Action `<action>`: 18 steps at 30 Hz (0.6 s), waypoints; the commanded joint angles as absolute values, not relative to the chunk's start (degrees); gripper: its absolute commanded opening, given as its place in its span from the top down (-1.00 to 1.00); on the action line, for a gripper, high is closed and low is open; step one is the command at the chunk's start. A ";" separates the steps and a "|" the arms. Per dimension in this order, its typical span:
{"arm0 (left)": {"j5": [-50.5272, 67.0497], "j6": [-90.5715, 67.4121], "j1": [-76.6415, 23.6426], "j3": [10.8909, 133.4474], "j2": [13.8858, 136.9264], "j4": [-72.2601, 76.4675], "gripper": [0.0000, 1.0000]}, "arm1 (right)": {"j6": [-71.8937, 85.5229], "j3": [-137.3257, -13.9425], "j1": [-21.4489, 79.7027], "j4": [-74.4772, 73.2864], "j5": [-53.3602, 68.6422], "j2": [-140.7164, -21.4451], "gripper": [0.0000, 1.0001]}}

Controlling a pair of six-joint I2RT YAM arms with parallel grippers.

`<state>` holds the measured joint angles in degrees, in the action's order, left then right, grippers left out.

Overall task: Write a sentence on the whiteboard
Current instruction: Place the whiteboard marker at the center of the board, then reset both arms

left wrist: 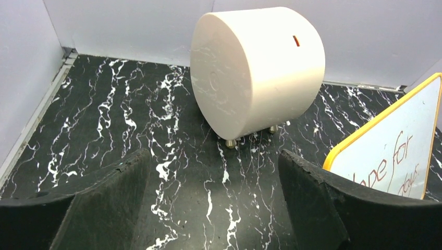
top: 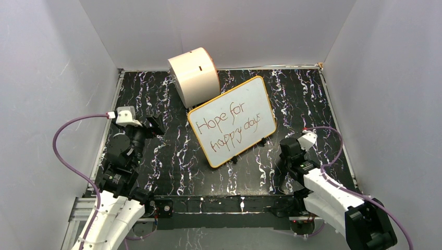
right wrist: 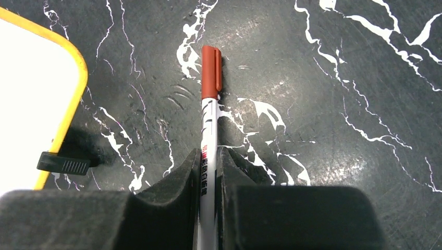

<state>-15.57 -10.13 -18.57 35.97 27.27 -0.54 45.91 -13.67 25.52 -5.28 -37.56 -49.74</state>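
Glossy white with a thin orange rim, the rectangular whiteboard [top: 251, 98] stands tilted on the black white-veined marble tabletop [top: 172, 156], the red-brown handwritten sentence [top: 229, 125] "Hope for happy days" across it in two lines. Right of the board, the right gripper [right wrist: 208, 156] pinches a white red-capped marker [right wrist: 210, 104]. Left of it, the left gripper [left wrist: 213, 166] is spread wide, facing a cream cylinder drum [top: 194, 76].

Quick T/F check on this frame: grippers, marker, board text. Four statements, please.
1. The right gripper is shut on the marker. True.
2. The marker is uncapped. False: its red cap is on.
3. The left gripper grips the cream drum. False: it is open and empty, with the drum standing apart ahead of it.
4. The sentence on the whiteboard reads "Hope for happy days" in two lines. True.
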 commanded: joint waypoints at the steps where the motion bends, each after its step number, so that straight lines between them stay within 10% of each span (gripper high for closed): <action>1: -13.95 -12.20 -17.92 36.65 26.03 -3.34 -0.77 | 48.17 -12.27 25.30 -4.06 -39.62 -46.67 0.53; 18: -12.46 -19.55 -17.77 37.47 9.23 -19.71 -0.77 | 41.41 -24.14 25.30 -25.81 -37.55 -18.84 -0.65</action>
